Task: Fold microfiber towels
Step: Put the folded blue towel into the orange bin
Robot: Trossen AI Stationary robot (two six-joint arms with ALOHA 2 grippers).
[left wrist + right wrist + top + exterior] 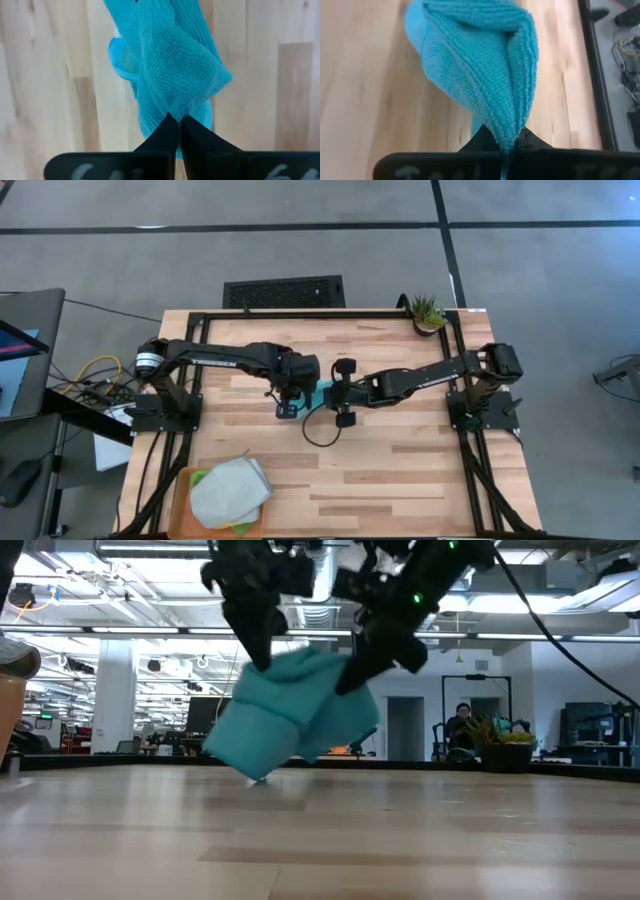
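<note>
Together, my left fingers [175, 125] and right fingers [502, 140] are pinching the turquoise towel's [290, 715] edges, lifting it over mid-table [400, 460]; it is sagging, soft and light, so corners are probably gripping best.

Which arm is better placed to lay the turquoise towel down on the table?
Neither alone: the left gripper and the right gripper each pinch one part of the turquoise towel, which hangs above the table. They should probably lower it together.

Turquoise towel [290, 715] bunched, hanging above table centre; grey towel [231, 490] crumpled on yellow-green ones, front-left.
</note>
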